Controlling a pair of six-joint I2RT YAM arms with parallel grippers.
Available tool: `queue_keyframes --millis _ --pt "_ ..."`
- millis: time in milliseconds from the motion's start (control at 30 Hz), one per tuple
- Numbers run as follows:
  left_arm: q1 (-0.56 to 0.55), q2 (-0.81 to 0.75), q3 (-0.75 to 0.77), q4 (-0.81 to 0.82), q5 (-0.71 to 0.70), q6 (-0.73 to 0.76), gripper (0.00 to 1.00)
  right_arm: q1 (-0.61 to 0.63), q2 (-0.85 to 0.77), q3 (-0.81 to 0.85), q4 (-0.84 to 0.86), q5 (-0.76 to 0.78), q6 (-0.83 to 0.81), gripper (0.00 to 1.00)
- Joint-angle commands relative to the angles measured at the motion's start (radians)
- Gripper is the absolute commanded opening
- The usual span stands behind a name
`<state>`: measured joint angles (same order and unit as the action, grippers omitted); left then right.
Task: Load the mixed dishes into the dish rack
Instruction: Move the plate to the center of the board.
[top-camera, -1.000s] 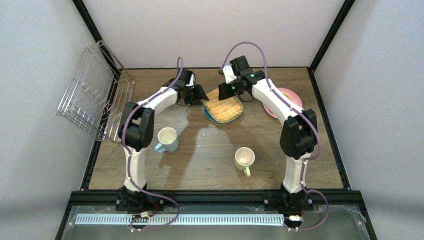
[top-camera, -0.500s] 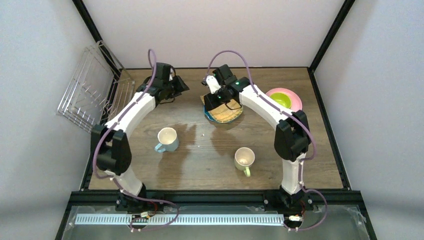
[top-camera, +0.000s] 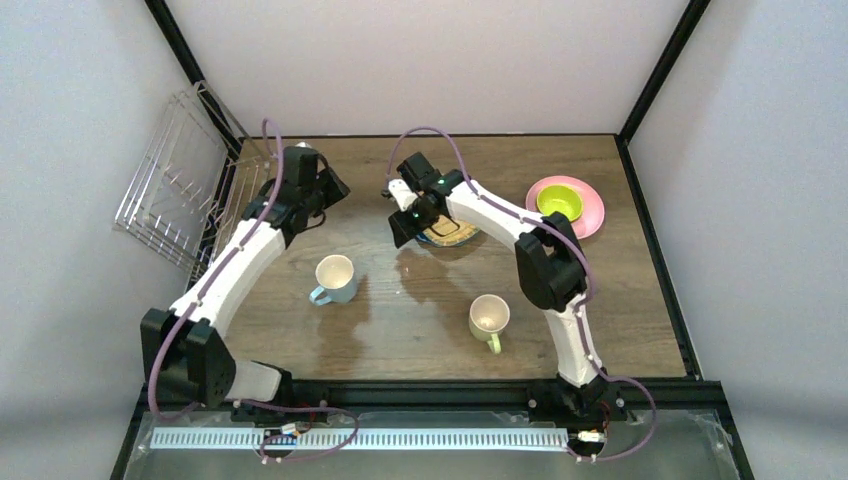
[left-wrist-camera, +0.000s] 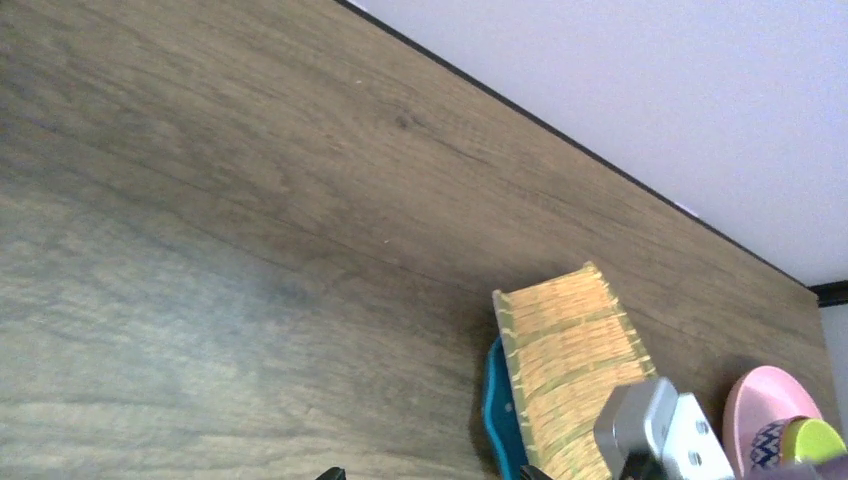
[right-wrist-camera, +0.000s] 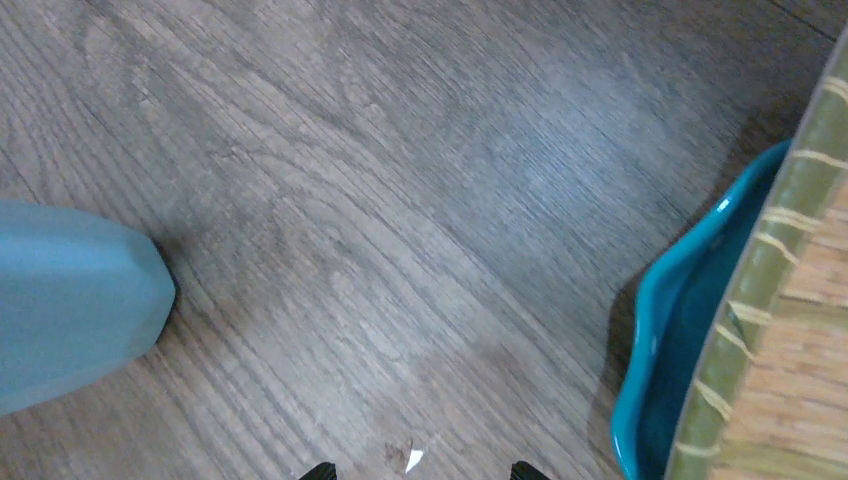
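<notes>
Wire-grid dish rack (top-camera: 185, 190) is leaning tilted at the left of the wood-grain desk (top-camera: 420, 335). Left hand (top-camera: 335, 186) is hovering near it, fingers apart, empty. Right hand (top-camera: 399, 228) is hanging at the rim of the tan woven-look plate (top-camera: 452, 233) stacked on the glossy teal plate (right-wrist-camera: 660, 340) — fingers apart, empty.

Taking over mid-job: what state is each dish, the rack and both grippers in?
dish rack: tilted up, no dishes in it
teal plate: flat on table
tan woven plate: stacked on the teal plate
pink plate: flat on table
bowl: upright, on the pink plate
light-blue mug: upright
yellow-green mug: upright
left gripper: open, empty
right gripper: open, empty
</notes>
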<state>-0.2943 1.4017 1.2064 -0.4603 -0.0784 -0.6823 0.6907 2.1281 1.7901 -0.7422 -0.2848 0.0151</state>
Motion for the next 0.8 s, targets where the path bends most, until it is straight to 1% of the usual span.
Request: queue_keyframes --millis 0,200,333,767 --pt "0.007 -0.079 -0.071 -0.038 -0.057 0.006 1.0 0.012 0.055 0.07 -0.018 0.009 -0.01 0.99" --pt "0.013 -0.134 -0.156 -0.039 -0.06 -0.005 1.0 0.018 0.127 0.14 -0.038 0.023 -0.035 0.99" --pt "0.014 -0.145 -0.185 -0.037 -0.061 -0.006 1.0 0.018 0.163 0.171 -0.047 0.052 -0.045 0.99" --pt "0.03 -0.116 -0.24 -0.017 -0.065 -0.016 1.0 -0.005 0.217 0.176 -0.033 0.124 -0.039 0.99"
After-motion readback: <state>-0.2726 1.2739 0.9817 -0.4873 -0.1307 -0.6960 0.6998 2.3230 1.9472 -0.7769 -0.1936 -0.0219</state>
